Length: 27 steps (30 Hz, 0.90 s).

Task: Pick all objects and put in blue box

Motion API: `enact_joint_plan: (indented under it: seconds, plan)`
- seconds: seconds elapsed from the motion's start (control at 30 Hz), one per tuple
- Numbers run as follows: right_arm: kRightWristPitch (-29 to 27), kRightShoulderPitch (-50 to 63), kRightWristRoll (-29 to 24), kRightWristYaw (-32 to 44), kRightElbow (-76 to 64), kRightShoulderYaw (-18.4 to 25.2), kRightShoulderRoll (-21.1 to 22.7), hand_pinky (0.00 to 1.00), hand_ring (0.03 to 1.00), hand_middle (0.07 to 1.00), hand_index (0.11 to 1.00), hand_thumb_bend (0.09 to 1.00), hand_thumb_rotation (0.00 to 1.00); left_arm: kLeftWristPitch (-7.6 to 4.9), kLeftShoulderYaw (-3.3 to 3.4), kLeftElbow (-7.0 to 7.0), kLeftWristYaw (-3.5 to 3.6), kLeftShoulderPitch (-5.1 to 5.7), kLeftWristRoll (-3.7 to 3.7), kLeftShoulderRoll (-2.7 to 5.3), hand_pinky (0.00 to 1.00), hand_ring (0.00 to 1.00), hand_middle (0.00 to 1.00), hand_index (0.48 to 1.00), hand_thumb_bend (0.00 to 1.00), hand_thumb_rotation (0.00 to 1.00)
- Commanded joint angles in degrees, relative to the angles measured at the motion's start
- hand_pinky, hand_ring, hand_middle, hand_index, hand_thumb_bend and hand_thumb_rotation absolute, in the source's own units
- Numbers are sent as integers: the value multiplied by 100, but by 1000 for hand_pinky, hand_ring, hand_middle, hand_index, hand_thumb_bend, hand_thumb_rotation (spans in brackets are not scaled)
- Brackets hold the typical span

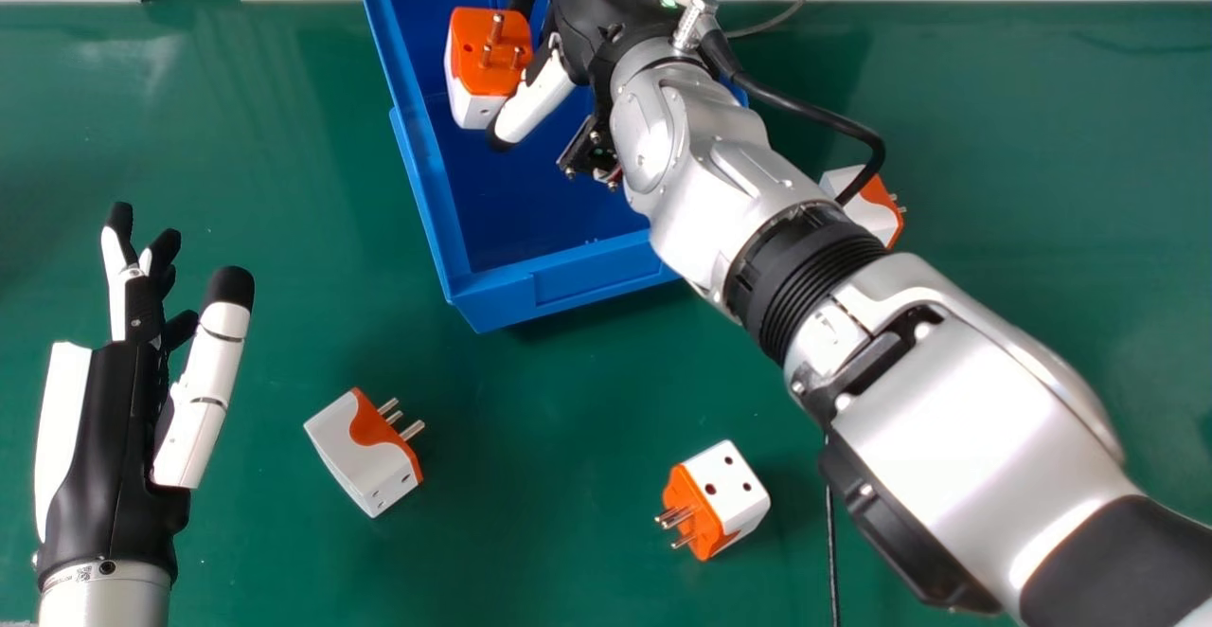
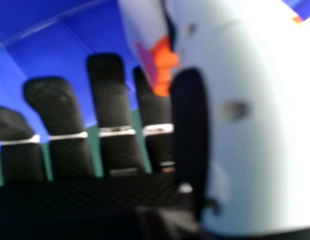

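1. head view: right hand (image 1: 597, 30) at 11 to 12 o'clock, over the blue box (image 1: 559, 295); its silver arm (image 1: 928, 400) runs in from 4 o'clock.
2. same view: that hand pinches an orange-and-white plug adapter (image 1: 490, 68) between thumb and fingers. the piece sits at 11 o'clock, within the box outline, orange face and metal pins toward the camera.
3. second adapter (image 1: 360, 456): on the green table (image 1: 530, 551) at 8 o'clock, pins pointing to its 2 o'clock.
4. third adapter (image 1: 739, 490): on the table at 5 o'clock, pins pointing to its 8 o'clock, white socket face showing.
5. fourth adapter (image 1: 866, 206): at 2 o'clock, just beside the box, partly hidden by the arm and its black cable (image 1: 824, 116).
6. left hand (image 1: 114, 438): at 9 o'clock, grasping nothing, fingers relaxed and pointing to 12 o'clock.
7. right hand view: dark fingers (image 2: 107, 90) extend in front of blue box surfaces; green shows between them. the gripped adapter shows beside the large pale thumb (image 2: 260, 150), partly covered by it.
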State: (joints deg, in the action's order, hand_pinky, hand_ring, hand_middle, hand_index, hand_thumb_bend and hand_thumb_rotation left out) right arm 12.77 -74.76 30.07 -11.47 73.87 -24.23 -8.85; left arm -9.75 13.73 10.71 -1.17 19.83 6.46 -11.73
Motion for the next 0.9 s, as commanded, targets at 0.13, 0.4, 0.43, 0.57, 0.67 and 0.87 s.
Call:
enact_joint_plan:
  seconds: [0.13,0.4,0.43,0.57,0.67,0.87]
  plan:
    - [-181,-168,112,36,-127,-118,24,299,390,533,587,558,29,-49,-18,122,-38,-28,32,37,913,982,979,975,589,952]
    - [-262,-137,290,128,-92,-374,116,575,749,827,812,623,43,-52,-63,151,-71,-61,85,66,914,981,979,975,613,951]
    - [-275,-132,325,122,-88,-410,121,597,783,857,835,620,43,-52,-67,154,-74,-65,91,64,914,981,979,975,615,951]
    - [-367,-83,522,71,10,-633,105,616,810,881,855,619,68,-108,-62,78,-86,-97,86,55,914,981,978,975,614,951]
    - [-424,-31,621,74,37,-732,114,658,872,929,899,554,34,-56,-81,169,-96,-59,108,80,914,981,978,975,599,951]
    - [-529,10,591,64,15,-665,116,714,926,968,933,561,86,-105,-102,98,-117,-91,79,142,915,983,980,975,577,956]
